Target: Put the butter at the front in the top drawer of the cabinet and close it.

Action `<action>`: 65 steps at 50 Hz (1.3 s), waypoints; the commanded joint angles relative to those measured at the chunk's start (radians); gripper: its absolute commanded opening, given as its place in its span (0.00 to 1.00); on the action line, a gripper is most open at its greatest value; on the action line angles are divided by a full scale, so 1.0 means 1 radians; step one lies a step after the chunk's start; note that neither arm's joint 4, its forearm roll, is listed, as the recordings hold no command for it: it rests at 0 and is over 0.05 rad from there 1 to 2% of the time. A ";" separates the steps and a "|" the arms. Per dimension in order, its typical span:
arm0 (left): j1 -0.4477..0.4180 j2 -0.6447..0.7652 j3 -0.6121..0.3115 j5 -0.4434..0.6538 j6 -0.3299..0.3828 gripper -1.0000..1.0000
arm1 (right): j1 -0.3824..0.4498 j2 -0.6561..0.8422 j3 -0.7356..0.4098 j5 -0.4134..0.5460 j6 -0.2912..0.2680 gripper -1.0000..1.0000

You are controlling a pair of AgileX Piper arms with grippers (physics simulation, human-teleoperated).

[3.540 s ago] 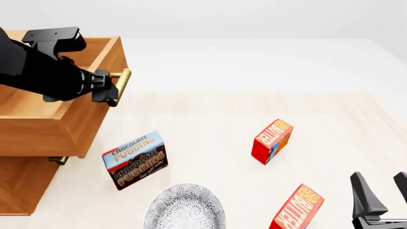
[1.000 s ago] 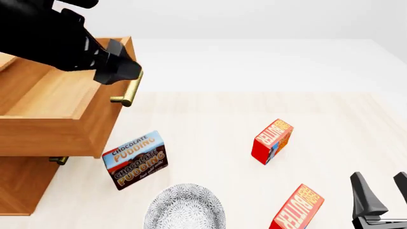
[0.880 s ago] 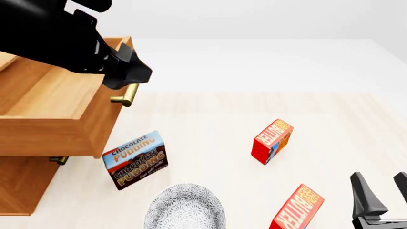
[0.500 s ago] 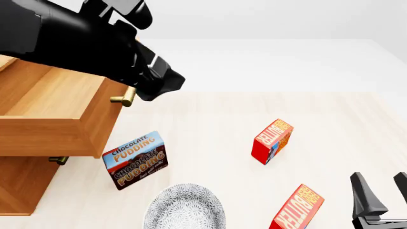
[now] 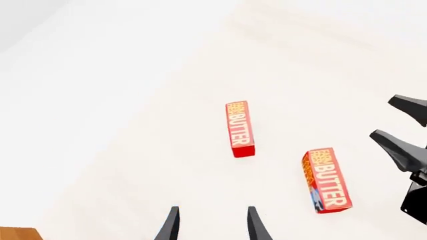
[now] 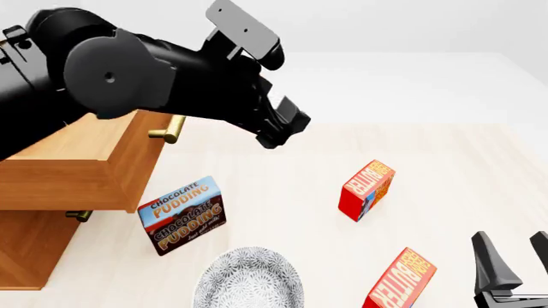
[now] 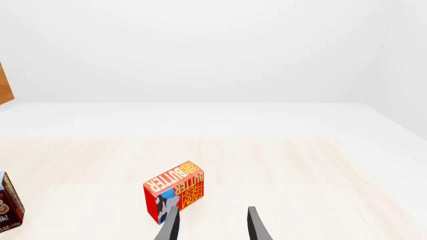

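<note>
Two butter cartons stand on the table. The butter at the front is near the table's front edge, just left of my right gripper, which is open and empty. The other carton stands farther back. My left gripper hangs open and empty above the table, right of the cabinet, pointing down toward both cartons. The top drawer is pulled out, its brass handle free. The right wrist view shows one butter carton; I cannot tell which.
A Chocolate Pudding box stands by the cabinet's front corner, under the open drawer's edge. A patterned grey bowl sits at the front edge, left of the front butter. The lower drawer's handle shows beneath the top drawer.
My left gripper let go of the drawer handle and swung right and forward, out over the table. The drawer stays pulled out. The right arm and all boxes are unmoved.
</note>
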 commanded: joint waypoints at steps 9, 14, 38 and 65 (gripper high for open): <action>-0.015 0.167 -0.011 -0.168 -0.064 1.00 | 0.000 0.000 0.000 0.000 0.000 1.00; -0.023 0.223 -0.037 -0.191 -0.085 1.00 | 0.000 0.000 0.000 0.000 0.000 1.00; -0.035 0.438 -0.130 -0.296 -0.178 1.00 | 0.000 0.000 0.000 0.000 0.000 1.00; -0.052 0.585 -0.168 -0.399 -0.267 1.00 | 0.000 0.000 0.000 0.000 0.000 1.00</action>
